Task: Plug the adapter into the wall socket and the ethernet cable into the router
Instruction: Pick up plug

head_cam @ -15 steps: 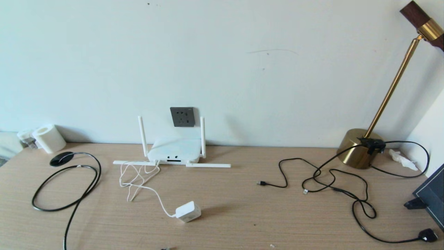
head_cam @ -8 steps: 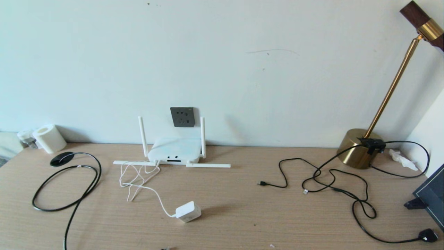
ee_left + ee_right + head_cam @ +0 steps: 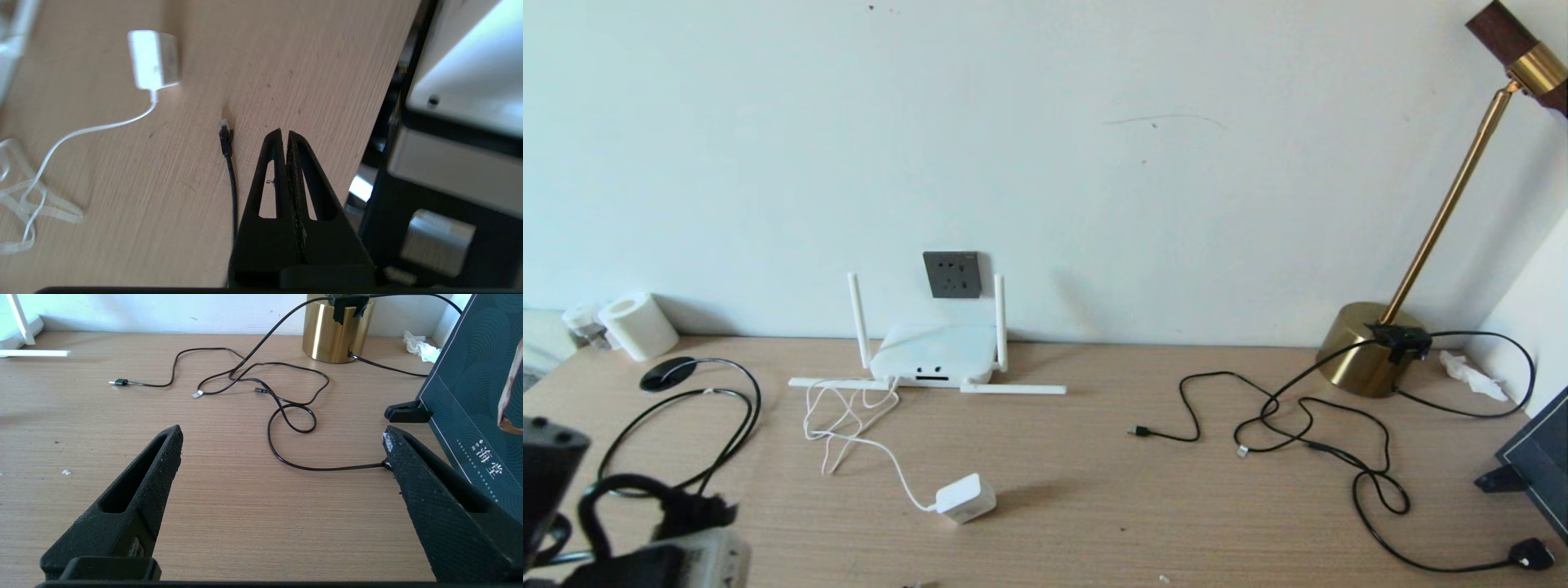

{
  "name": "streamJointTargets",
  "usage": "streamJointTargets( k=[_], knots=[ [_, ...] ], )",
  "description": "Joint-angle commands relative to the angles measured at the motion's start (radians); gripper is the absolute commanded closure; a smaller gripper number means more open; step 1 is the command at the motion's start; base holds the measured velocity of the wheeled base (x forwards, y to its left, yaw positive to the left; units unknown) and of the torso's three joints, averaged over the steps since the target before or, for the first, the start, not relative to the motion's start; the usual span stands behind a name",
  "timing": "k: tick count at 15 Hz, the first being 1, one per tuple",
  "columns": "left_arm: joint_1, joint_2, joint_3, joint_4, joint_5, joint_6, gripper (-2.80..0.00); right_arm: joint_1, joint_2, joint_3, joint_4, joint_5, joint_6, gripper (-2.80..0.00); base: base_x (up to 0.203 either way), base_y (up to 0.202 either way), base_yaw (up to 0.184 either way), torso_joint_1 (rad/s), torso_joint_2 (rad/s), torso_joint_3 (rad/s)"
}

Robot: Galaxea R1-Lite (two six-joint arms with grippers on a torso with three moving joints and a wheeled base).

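The white adapter (image 3: pixel 965 497) lies on the desk at front centre, and its thin cord runs back to the router (image 3: pixel 935 355) under the grey wall socket (image 3: pixel 952 274). The black ethernet cable (image 3: pixel 757 407) loops at the left from a black disc (image 3: pixel 668 373). Its clear-tipped plug (image 3: pixel 225 136) lies near the desk's front edge. My left gripper (image 3: pixel 284 134) hovers just beside that plug, shut and holding nothing, with the adapter (image 3: pixel 153 59) further off. The left arm (image 3: pixel 645 555) shows at the lower left. My right gripper (image 3: pixel 282 433) is open and empty over bare desk.
A brass lamp (image 3: pixel 1368 351) stands at the back right, with thin black USB cables (image 3: pixel 1307 425) tangled in front of it. A dark box (image 3: pixel 1539 457) leans at the right edge. A paper roll (image 3: pixel 639 325) sits back left. The desk's front edge (image 3: pixel 384 122) borders my body.
My left arm has moved into the head view at the lower left. The adapter, cables and router have not moved.
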Motion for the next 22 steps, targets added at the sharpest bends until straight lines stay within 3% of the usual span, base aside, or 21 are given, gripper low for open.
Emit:
streamJointTargets(
  k=[1,5,9,10,11,15,19,22],
  knots=[
    [-0.005,0.183,-0.017,-0.002,-0.002,0.075,0.0,0.0,0.001,0.0,-0.001,0.0,0.0,-2.8,0.0,0.0,0.0,0.0,0.0,0.0],
    [-0.002,0.418,-0.173,-0.002,0.057,0.237,0.0,0.0,0.001,0.0,-0.001,0.0,0.0,-2.8,0.0,0.0,0.0,0.0,0.0,0.0],
    [-0.003,0.545,-0.355,0.042,0.089,0.292,0.0,0.0,0.001,0.0,0.0,0.0,0.0,-2.8,0.0,0.0,0.0,0.0,0.0,0.0],
    [-0.003,0.551,-0.385,0.089,0.09,0.295,-1.76,0.0,0.001,0.0,0.0,0.0,0.0,-2.8,0.0,0.0,0.0,0.0,0.0,0.0],
    [-0.004,0.571,-0.405,0.106,0.09,0.295,-2.8,0.0,0.0,0.0,-0.001,0.0,0.0,-2.8,0.0,0.0,0.0,0.0,0.0,0.0],
    [-0.005,0.656,-0.424,0.001,0.09,0.296,-2.8,0.0,0.002,0.0,0.0,0.0,0.0,-2.8,0.0,0.0,0.0,0.0,0.0,0.0],
    [-0.01,0.742,-0.474,-0.022,0.09,0.283,-2.8,0.0,0.002,0.0,-0.001,0.0,0.0,-2.8,0.0,0.0,0.0,0.0,0.0,0.0],
    [-0.009,0.802,-0.516,-0.022,0.089,0.237,-2.8,0.0,0.002,0.0,-0.001,0.0,0.0,-2.8,0.0,0.0,0.0,0.0,0.0,0.0]
  ],
)
